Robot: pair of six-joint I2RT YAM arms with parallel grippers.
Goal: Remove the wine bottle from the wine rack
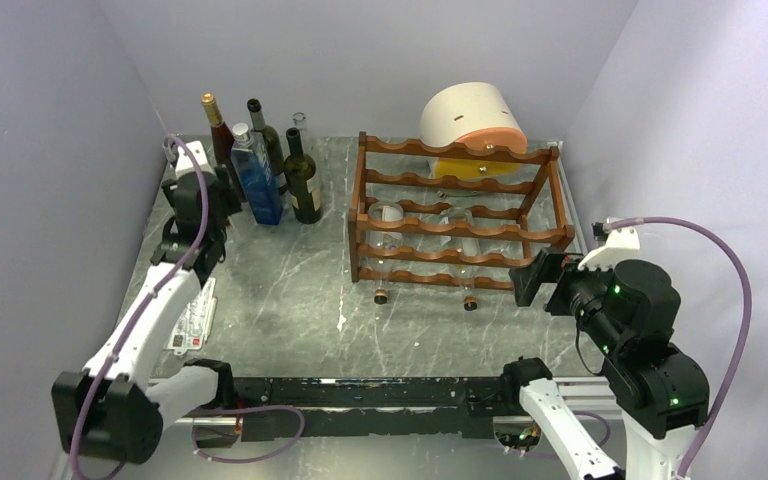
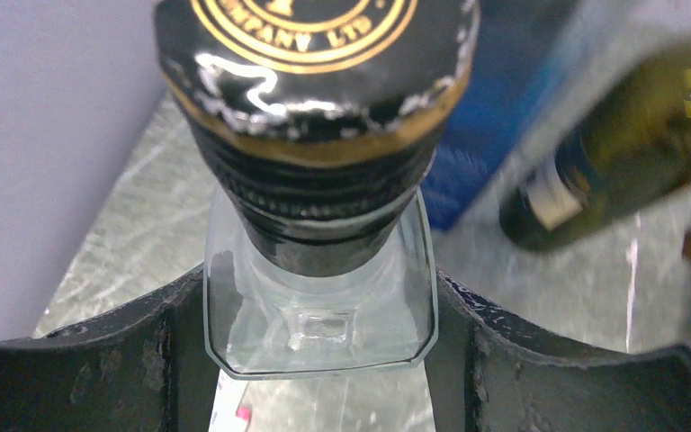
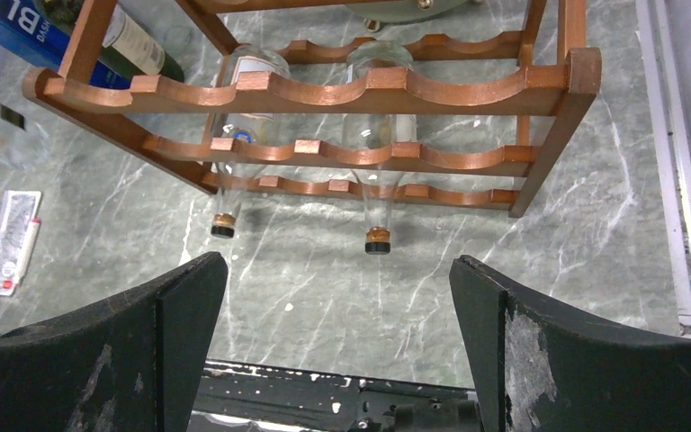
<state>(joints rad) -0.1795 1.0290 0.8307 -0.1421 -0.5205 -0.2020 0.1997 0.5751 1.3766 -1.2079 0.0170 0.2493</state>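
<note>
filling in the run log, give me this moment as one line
left gripper: shut on black-capped bottle, by standing bottles | right gripper: open, facing wine rack | rack: two racked bottles, necks toward arms

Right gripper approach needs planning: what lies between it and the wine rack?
Only bare tabletop between right gripper and wine rack with its protruding bottle necks, per right wrist view.

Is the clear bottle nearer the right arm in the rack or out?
In: the clear bottle lies across the wine rack rails, neck protruding.
</note>
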